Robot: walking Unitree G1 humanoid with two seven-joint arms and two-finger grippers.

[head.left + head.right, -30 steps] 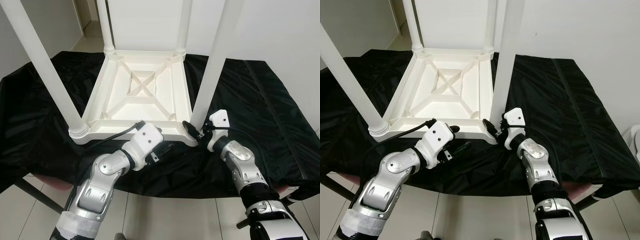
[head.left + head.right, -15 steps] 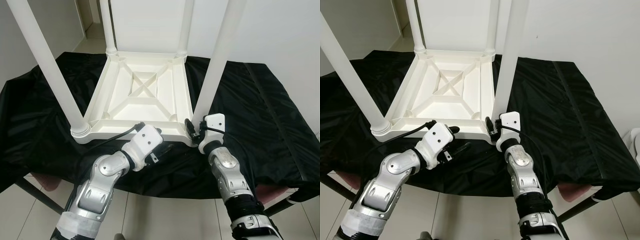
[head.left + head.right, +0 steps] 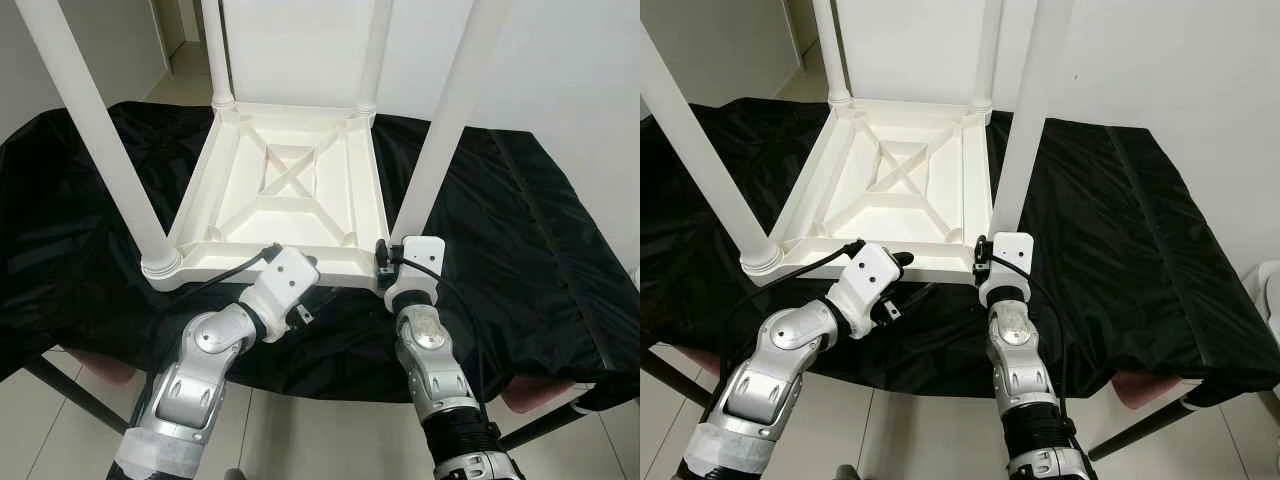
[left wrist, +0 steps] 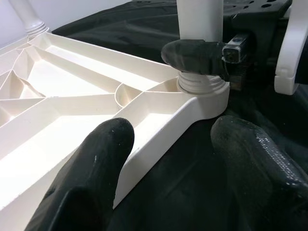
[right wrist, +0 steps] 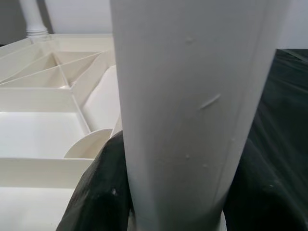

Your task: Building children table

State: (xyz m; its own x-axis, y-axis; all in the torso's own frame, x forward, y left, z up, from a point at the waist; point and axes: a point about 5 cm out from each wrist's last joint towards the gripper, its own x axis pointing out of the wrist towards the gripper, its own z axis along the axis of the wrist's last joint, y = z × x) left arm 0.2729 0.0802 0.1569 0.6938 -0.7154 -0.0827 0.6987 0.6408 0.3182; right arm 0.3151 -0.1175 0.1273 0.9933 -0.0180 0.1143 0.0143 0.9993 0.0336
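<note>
Two pincers at the near rim of the upturned children table point(image 3: 290, 190) on the black-draped worktop point(image 3: 520, 230): left pincer point(image 4: 168, 159) spread, unladen; right pincer point(image 5: 168, 192) has swung inward — now clamped on the near-right leg point(image 3: 445, 125), apparently seating it.

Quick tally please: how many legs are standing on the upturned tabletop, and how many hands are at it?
White legs: 4, near right, near left, far left, far right
White tabletop: 1
Hands: 2, left hand, right hand
Total: 7
</note>
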